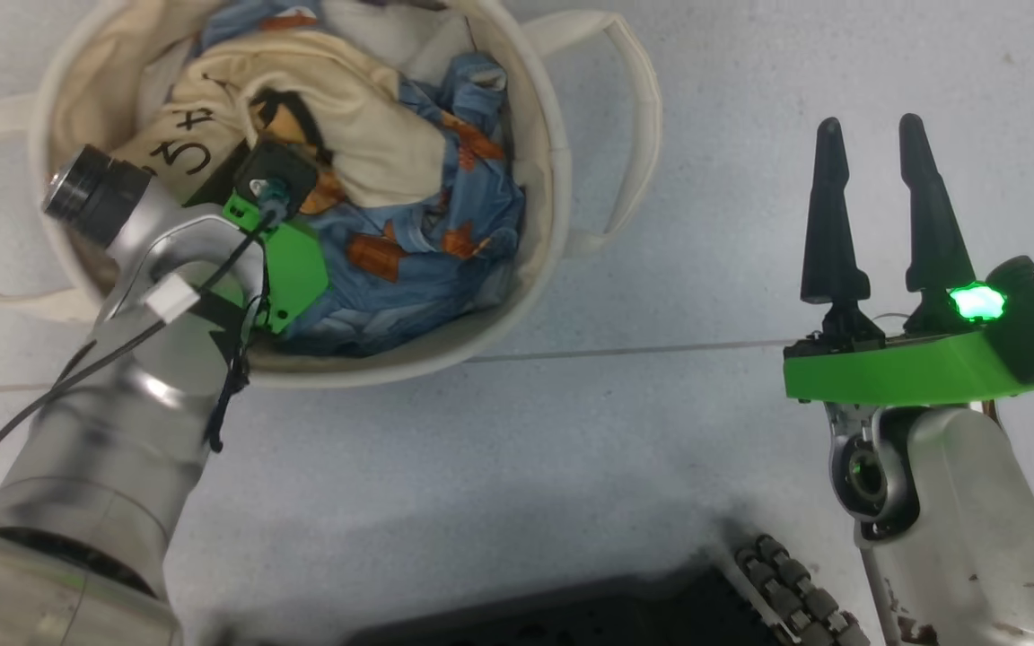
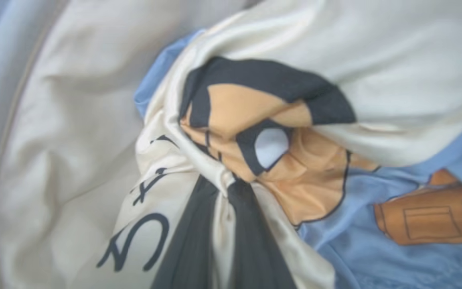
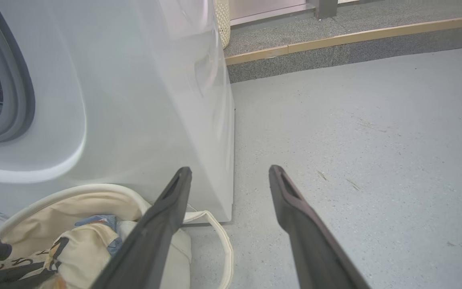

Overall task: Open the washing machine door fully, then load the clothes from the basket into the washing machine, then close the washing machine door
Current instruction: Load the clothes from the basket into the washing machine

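Fingers [image 1: 829, 215] of the right gripper [image 1: 871, 130], long, dark and tapered, stand apart and hold nothing over the speckled pale grey floor [image 1: 571, 502] in the head view. Beside them, the silvery left arm [image 1: 122, 431] dips into the round cream-white canvas basket [image 1: 553, 135]. In it lie the crumpled clothes [image 1: 409, 260]: light-blue fabric with orange patches under cream satin with black markings.

In the left wrist view, the left gripper [image 2: 223, 186] is pinched together on a glossy cream fold of the clothes.

In the right wrist view, the smooth white boxy washing machine [image 3: 134, 100], grey-ringed at its mouth, stands just beside the basket.
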{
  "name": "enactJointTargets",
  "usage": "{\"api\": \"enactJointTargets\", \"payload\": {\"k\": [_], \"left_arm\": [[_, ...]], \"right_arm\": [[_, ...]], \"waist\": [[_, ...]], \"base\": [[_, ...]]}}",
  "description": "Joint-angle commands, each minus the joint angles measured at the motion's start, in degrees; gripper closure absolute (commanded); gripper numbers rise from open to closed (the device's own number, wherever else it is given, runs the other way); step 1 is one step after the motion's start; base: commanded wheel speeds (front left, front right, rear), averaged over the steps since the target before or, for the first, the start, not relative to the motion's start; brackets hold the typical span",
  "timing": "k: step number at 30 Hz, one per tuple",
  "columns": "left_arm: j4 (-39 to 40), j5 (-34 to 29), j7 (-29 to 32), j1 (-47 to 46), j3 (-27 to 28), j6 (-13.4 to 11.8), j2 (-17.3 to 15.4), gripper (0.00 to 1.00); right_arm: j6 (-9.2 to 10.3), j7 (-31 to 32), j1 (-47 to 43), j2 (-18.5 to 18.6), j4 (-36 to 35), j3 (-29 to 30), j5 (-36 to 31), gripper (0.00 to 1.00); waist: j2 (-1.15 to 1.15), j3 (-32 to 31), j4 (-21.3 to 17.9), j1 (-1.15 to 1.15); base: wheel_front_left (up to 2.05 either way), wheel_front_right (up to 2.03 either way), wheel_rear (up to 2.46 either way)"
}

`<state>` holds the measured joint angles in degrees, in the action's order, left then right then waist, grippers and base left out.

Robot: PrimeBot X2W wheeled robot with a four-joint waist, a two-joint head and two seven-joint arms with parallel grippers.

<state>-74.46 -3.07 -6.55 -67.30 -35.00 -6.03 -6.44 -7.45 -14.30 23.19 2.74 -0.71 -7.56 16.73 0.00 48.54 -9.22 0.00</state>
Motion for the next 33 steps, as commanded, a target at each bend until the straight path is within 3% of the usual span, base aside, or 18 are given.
{"api": "enactJointTargets", "payload": {"k": [1, 3, 8, 17, 25, 33], "left_arm": [[0.6, 1.0, -1.6, 0.5, 1.5, 0.0, -0.8, 1.0], [0.9, 3.4, -5.0, 1.3, 3.2, 1.8, -0.2, 1.0], [3.6, 7.2, -8.2, 3.7, 5.9, 1.9, 0.5, 1.0], [38.2, 11.7, -8.4, 19.7, 14.5, 3.1, 0.4, 1.0], [51.6, 12.8, -8.4, 32.1, 20.5, 6.6, 2.4, 1.0], [59.3, 15.0, -8.4, 43.3, 25.7, 8.6, 3.5, 1.0]], "right_arm": [[-0.03, -0.7, -1.2, 0.1, -1.5, -0.8, -0.2, 0.0], [-0.03, -0.7, -1.2, 0.1, -1.1, -0.8, -0.1, 0.0], [-0.03, -0.7, -1.3, 0.1, -0.7, -0.6, -0.9, 0.0], [-0.03, -0.7, -5.0, 0.1, -3.2, -0.3, 0.4, 0.0], [-0.03, -0.7, -9.1, 0.1, -2.4, 0.2, 0.8, 0.0], [-0.03, -0.7, -13.7, 0.1, -1.6, 1.3, 2.0, 0.0]], "waist": [[0.0, -1.1, 0.9, 0.0], [0.0, -2.6, 1.8, 0.0], [0.0, -7.6, 4.2, 0.0], [0.0, -19.9, 8.3, 0.0], [0.0, -29.9, 9.4, 0.0], [0.0, -38.4, 10.0, 0.0]], "base": [[0.0, 0.0, 0.0], [0.0, 0.0, 0.0], [0.0, 0.0, 0.0], [0.0, 0.0, 0.0], [0.0, 0.0, 0.0], [0.0, 0.0, 0.0]]}}
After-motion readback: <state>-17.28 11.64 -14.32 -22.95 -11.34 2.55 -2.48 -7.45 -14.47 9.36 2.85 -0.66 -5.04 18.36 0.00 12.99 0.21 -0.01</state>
